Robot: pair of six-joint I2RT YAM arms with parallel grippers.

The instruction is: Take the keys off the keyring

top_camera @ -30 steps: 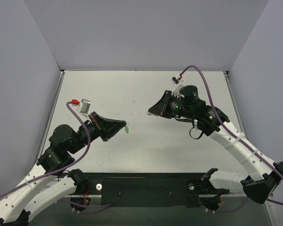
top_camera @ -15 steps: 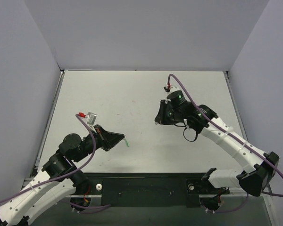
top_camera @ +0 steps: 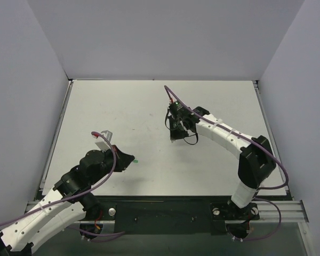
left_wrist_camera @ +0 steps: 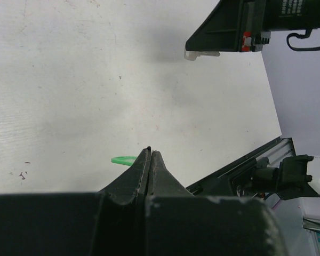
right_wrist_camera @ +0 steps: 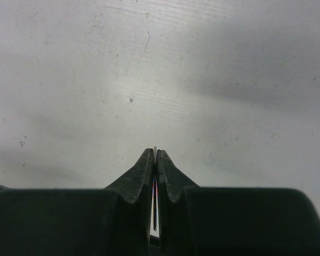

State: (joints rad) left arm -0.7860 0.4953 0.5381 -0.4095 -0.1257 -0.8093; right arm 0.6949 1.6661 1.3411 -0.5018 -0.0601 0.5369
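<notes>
Across most of the top view, a flat matte white tabletop (top_camera: 149, 101), faintly scuffed and speckled up close, boxed in by smooth pale grey walls (top_camera: 165, 37). From the lower right corner, the right arm of glossy white shells and black joints (top_camera: 224, 134), reaching to the centre of the frame. At lower left, the matching left arm (top_camera: 42, 213), folded low. In the left wrist view, the left gripper (left_wrist_camera: 151, 153): two black wedge-shaped fingers with chipped matte edges, pressed flat together to a fine point at lower centre. Jutting from the left flank of those fingers, well above the table, the bright green oval plastic keyring tag (left_wrist_camera: 122, 159), a thin flat loop seen nearly edge-on, clamped in that grip, the contact spot hidden by the finger. In the right wrist view, the right gripper (right_wrist_camera: 156, 154): the same black tapered fingers, closed at bottom centre on the thin silver-grey metal key (right_wrist_camera: 156, 149). Of that key, only a pale sliver poking from the tips and a hairline between the pads, its shape too small to read. Tag and key well apart, at lower left and centre of the top view.
</notes>
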